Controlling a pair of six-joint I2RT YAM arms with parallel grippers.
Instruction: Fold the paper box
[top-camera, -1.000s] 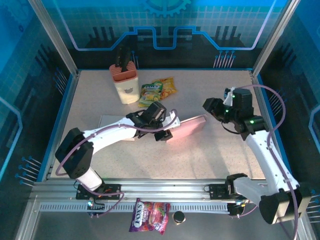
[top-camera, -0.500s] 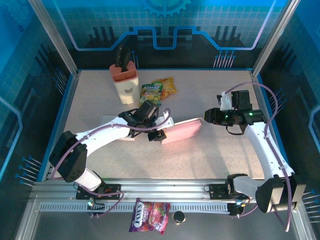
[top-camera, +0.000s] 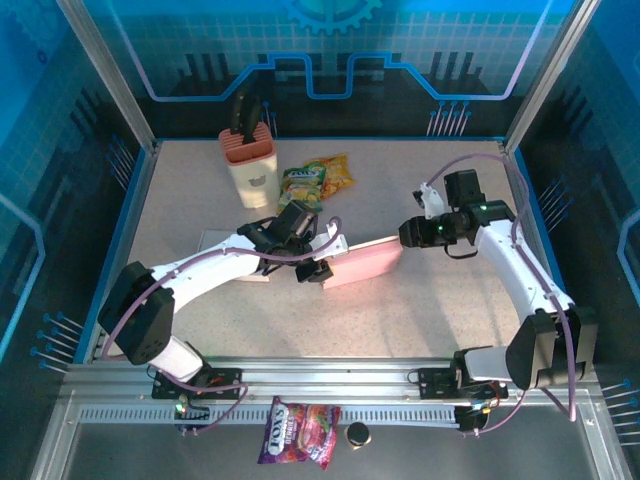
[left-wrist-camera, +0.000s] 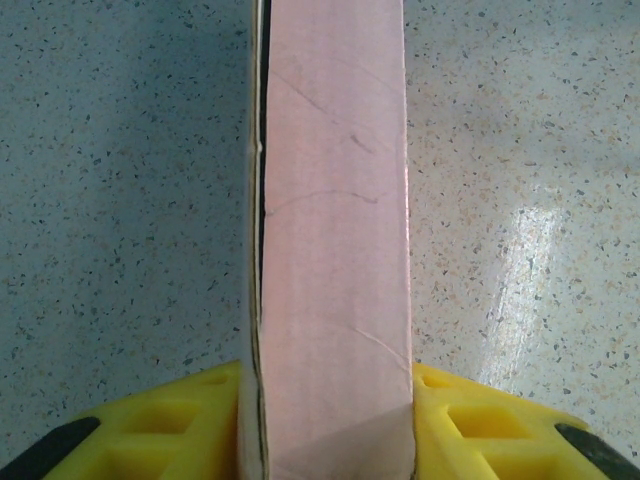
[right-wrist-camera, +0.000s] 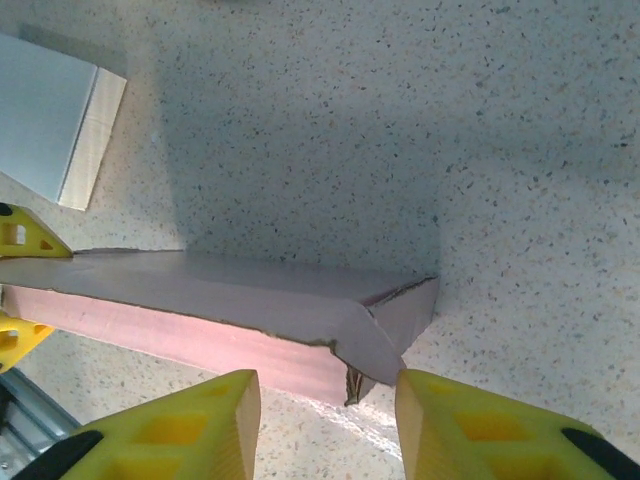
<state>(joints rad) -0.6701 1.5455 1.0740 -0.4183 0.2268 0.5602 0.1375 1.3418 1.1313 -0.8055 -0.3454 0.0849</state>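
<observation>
Paper box: the pink paper box (top-camera: 365, 262) is lying near the middle of the surface (top-camera: 430, 310), running from lower left to upper right in the top view, with one arm at each end.
Left fingers: the left gripper (top-camera: 322, 265) is clamping the box's lower-left end. In the left wrist view, the yellow fingers (left-wrist-camera: 470, 420) are pressing against both sides of the box, and the box is stretching straight up the frame from between them.
Right fingers: the right gripper (top-camera: 405, 235) is sitting at the box's upper-right end. In the right wrist view, its yellow fingers (right-wrist-camera: 180, 430) are standing apart at the bottom of the frame with nothing pinched between them.
Box end: seen from the right wrist, the box's end is lying just beyond the gap between the fingers, with its end flap (right-wrist-camera: 385, 320) hanging slightly loose. Whether the fingers are touching it is not clear.
Grey-white slab: a flat grey-white slab (top-camera: 225, 245) is lying on the surface under the left arm, left of the box.
Knife block: a cream knife block (top-camera: 250, 170) with dark handles is standing upright at the upper left of the surface.
Snack packets: yellow-green snack packets (top-camera: 315, 182) are lying just right of the block.
</observation>
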